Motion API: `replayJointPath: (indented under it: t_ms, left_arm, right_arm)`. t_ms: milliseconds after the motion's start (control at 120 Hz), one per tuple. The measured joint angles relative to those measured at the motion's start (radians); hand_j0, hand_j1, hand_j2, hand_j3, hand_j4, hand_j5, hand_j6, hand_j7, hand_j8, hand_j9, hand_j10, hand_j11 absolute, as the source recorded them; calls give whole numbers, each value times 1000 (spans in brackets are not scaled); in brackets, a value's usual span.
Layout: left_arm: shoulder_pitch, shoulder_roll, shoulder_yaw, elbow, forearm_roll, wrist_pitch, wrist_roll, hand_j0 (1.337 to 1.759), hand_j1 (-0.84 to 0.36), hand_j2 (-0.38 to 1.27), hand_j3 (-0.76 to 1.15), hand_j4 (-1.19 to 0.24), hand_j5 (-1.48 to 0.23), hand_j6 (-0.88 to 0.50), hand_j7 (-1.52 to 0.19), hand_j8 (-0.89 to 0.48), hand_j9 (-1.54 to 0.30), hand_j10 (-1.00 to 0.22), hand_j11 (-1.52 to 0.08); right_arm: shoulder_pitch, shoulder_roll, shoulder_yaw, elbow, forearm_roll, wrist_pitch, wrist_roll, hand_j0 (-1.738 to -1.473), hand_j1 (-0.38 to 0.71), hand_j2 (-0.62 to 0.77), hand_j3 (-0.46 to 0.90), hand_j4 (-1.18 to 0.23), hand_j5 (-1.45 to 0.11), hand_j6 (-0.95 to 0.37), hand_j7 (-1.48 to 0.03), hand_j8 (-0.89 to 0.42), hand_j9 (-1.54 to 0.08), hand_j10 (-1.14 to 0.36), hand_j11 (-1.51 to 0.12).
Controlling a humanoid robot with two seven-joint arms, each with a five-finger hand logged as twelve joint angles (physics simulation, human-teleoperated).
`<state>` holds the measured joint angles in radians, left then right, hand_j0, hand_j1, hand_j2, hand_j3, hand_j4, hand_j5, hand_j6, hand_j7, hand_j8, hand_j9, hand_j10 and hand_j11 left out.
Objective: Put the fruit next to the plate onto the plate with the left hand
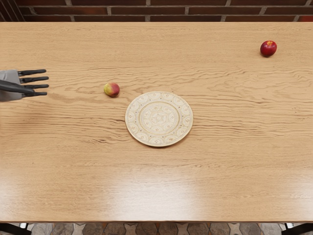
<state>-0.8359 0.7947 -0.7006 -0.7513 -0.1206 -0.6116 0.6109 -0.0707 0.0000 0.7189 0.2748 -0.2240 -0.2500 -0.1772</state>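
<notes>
A wooden desk point(205, 181) is seen below a brick wall point(146, 10). At the left edge the left hand point(23, 83) is held out, fingers straight and spread, nothing grasped. A small yellow-red fruit point(111, 89) lies on the desk, well apart from the hand and near the upper-left rim of the patterned plate point(133, 117), not touching it. A red apple point(268, 48) sits far right. Risks judged: the round fruit could be knocked and rolled away by straight fingers; it could roll off the shallow plate if dropped; the apple could be mistaken for the target.
</notes>
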Motion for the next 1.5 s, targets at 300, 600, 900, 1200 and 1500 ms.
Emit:
replayJointPath:
  t_ms: [300, 600, 900, 1200, 1500]
  left_arm:
    - [-236, -103, 153, -10, 157, 0, 0, 1658, 326, 4, 0, -17, -25, -16, -25, -16, -25, -17, -25]
    - [-454, -270, 384, -73, 621, 0, 0, 1658, 326, 4, 0, -20, -25, -20, -25, -20, -25, -20, -25]
    - [-621, -439, 575, -76, 801, 17, 0, 1658, 320, 5, 0, -27, -33, -27, -32, -27, -32, -26, -32]
    - [-640, -578, 658, -44, 881, 196, 0, 1658, 281, 12, 0, -59, -75, -60, -75, -60, -75, -59, -74]
    - [-623, -657, 702, 60, 979, 294, 0, 1658, 241, 19, 0, -93, -118, -94, -118, -93, -117, -92, -117]
  right_arm:
    - [0, 0, 0, 0, 0, 0, 0, -1658, -349, 0, 0, 0, 0, 0, 0, 0, 0, 0, 0]
    - [0, 0, 0, 0, 0, 0, 0, -1658, -349, 0, 0, 0, 0, 0, 0, 0, 0, 0, 0]
    - [0, 0, 0, 0, 0, 0, 0, -1658, -349, 0, 0, 0, 0, 0, 0, 0, 0, 0, 0]
    - [0, 0, 0, 0, 0, 0, 0, -1658, -349, 0, 0, 0, 0, 0, 0, 0, 0, 0, 0]
    - [0, 0, 0, 0, 0, 0, 0, -1658, -349, 0, 0, 0, 0, 0, 0, 0, 0, 0, 0]
